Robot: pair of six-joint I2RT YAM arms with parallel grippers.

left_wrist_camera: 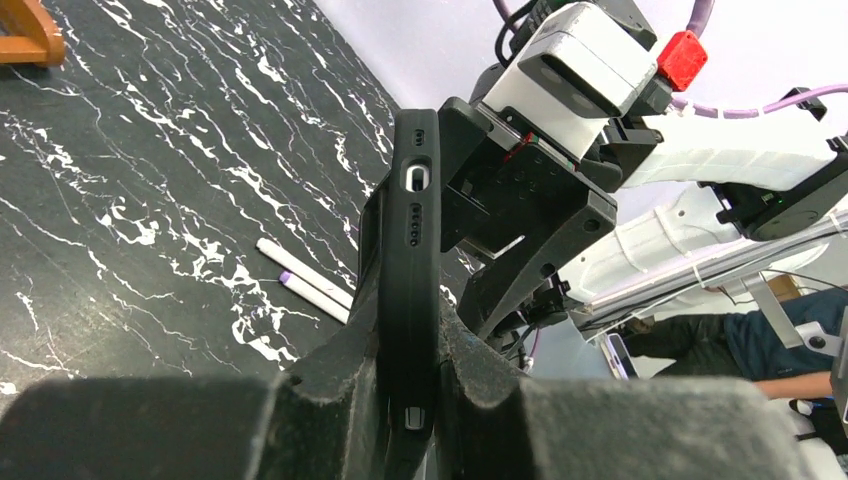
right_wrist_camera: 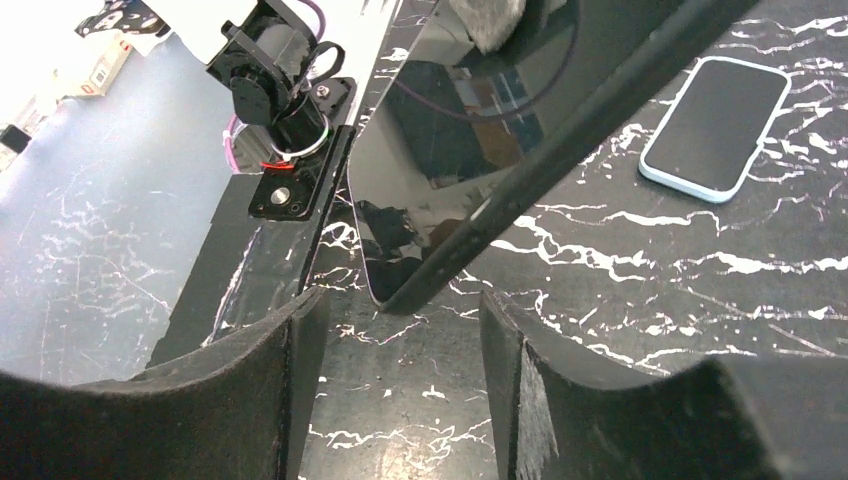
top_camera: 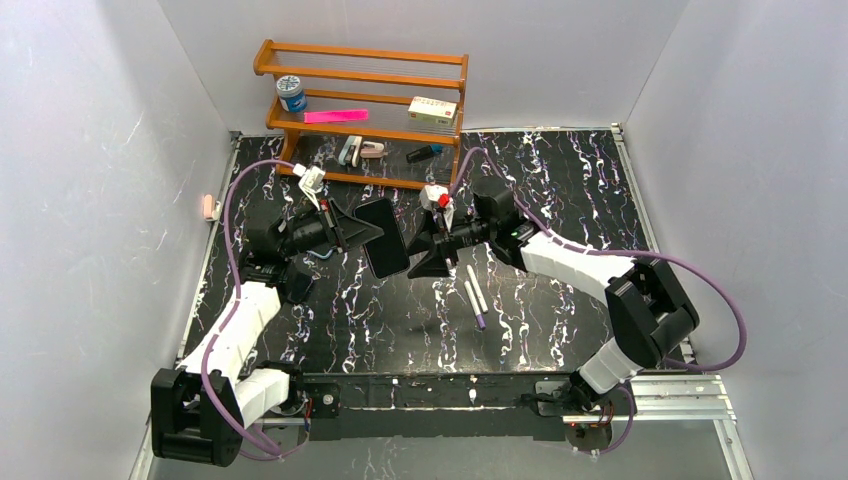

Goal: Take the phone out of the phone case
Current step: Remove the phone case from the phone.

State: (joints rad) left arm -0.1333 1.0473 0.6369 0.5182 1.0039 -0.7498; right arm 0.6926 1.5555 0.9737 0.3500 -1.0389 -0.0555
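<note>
The phone in its black phone case (top_camera: 385, 237) hangs in the air over the middle of the table, held edge-on. My left gripper (top_camera: 355, 232) is shut on it; in the left wrist view the case's bottom edge (left_wrist_camera: 412, 230), with port and speaker holes, runs up from between the pads of that gripper (left_wrist_camera: 412, 350). The right gripper (top_camera: 425, 250) faces it from the right with jaws open. Through the right wrist camera, the glossy screen (right_wrist_camera: 450, 130) and dark case rim (right_wrist_camera: 560, 150) end in a corner just beyond the right gripper (right_wrist_camera: 400, 310), nothing between the fingers.
A wooden rack (top_camera: 362, 110) with small items stands at the back. Two white markers (top_camera: 475, 295) lie on the black marble table (top_camera: 560, 180) below the right gripper. Another phone in a light case (right_wrist_camera: 712, 125) lies flat on the table. Grey walls enclose three sides.
</note>
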